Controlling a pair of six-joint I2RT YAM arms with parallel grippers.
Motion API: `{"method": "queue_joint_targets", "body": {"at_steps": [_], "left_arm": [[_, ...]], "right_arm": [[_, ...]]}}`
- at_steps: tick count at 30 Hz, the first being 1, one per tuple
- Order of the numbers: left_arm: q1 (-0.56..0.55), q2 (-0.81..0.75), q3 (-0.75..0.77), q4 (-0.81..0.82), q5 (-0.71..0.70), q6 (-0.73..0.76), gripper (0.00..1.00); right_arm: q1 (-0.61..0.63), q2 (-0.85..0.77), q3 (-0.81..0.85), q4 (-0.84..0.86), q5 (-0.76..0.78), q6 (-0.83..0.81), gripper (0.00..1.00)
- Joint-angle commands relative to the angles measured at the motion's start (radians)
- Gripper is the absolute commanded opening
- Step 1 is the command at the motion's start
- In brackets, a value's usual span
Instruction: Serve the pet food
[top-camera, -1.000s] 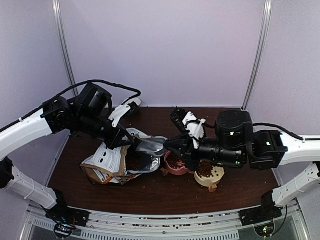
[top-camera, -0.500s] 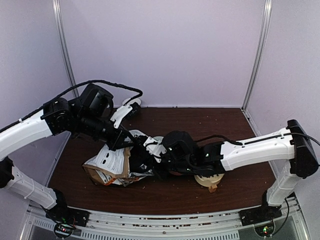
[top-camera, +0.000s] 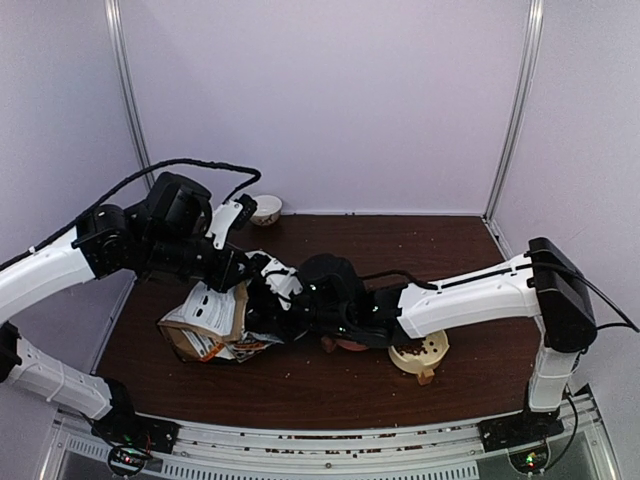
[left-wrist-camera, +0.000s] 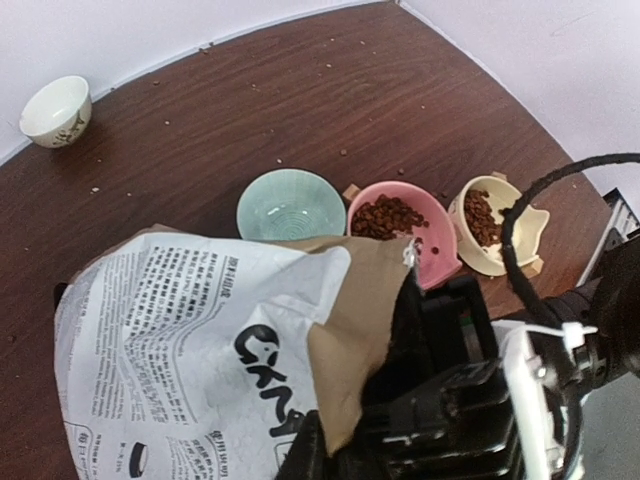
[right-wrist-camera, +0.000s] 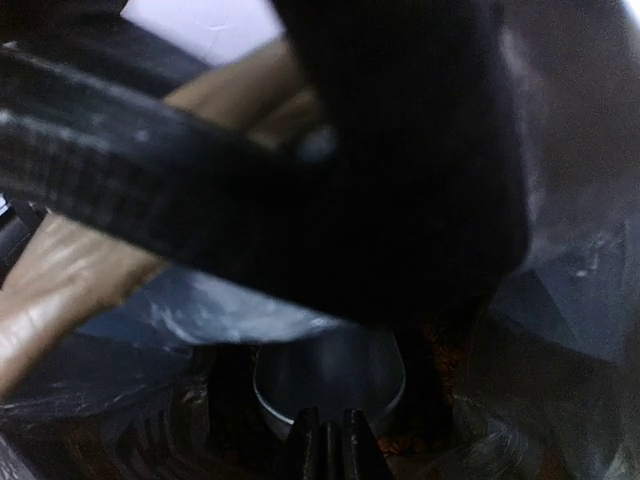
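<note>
Tabletop (left-wrist-camera: 300, 110): dark wood.
Bag (left-wrist-camera: 180, 330): lying open, left gripper (top-camera: 245, 275) pinching its edge.
Scoop (right-wrist-camera: 330, 375): inside bag, clamped by right gripper (right-wrist-camera: 328, 425).
Pink bowl (left-wrist-camera: 437, 250), beige bowl (left-wrist-camera: 520, 228): pet food (left-wrist-camera: 388, 215).
Green bowl (left-wrist-camera: 291, 205): beside pink bowl.

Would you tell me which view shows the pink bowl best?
The left wrist view: the round pink bowl shows almost whole, reddish-brown kibble visible inside. In the top view the right arm hides nearly all of it; the right wrist view misses it.

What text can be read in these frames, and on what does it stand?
Bag, large black logo: starts with "C"; the rest is stylised and cut off by the fold, so it is not surely readable.
Bag, small print around the logo: too small to read.
No other text is visible.
</note>
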Motion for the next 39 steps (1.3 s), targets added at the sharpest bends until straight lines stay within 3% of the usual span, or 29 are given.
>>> {"method": "queue_joint_targets", "body": {"at_steps": [1, 7, 11, 16, 19, 22, 27, 31, 35, 39], "left_arm": [[-0.045, -0.048, -0.012, 0.091, -0.001, -0.024, 0.28], [0.079, -0.126, -0.043, 0.009, -0.049, -0.048, 0.60], [0.283, -0.155, -0.146, -0.018, -0.053, -0.075, 0.69], [0.560, -0.179, -0.374, 0.117, 0.071, -0.110, 0.70], [0.632, -0.163, -0.484, 0.216, 0.166, -0.133, 0.68], [0.642, -0.137, -0.543, 0.288, 0.191, -0.140, 0.59], [0.643, -0.099, -0.597, 0.341, 0.213, -0.134, 0.26], [0.644, -0.064, -0.645, 0.373, 0.250, -0.130, 0.10], [0.644, -0.036, -0.684, 0.404, 0.291, -0.127, 0.01], [0.645, -0.032, -0.715, 0.435, 0.339, -0.118, 0.00]], "right_arm": [[-0.007, -0.020, -0.040, 0.093, -0.030, 0.005, 0.00], [-0.010, -0.094, -0.145, 0.130, -0.047, 0.015, 0.00], [-0.010, -0.106, -0.177, 0.122, -0.053, 0.015, 0.00], [-0.010, -0.148, -0.198, 0.027, -0.067, -0.005, 0.00], [-0.009, -0.169, -0.221, -0.029, -0.077, -0.018, 0.00], [-0.010, -0.148, -0.190, -0.126, -0.098, -0.044, 0.00], [-0.011, -0.041, -0.099, -0.168, -0.128, -0.056, 0.00], [-0.011, 0.045, -0.013, -0.147, -0.128, -0.070, 0.00], [-0.012, 0.150, 0.112, -0.146, -0.136, -0.092, 0.00], [-0.016, 0.264, 0.265, -0.146, -0.159, -0.086, 0.00]]}}
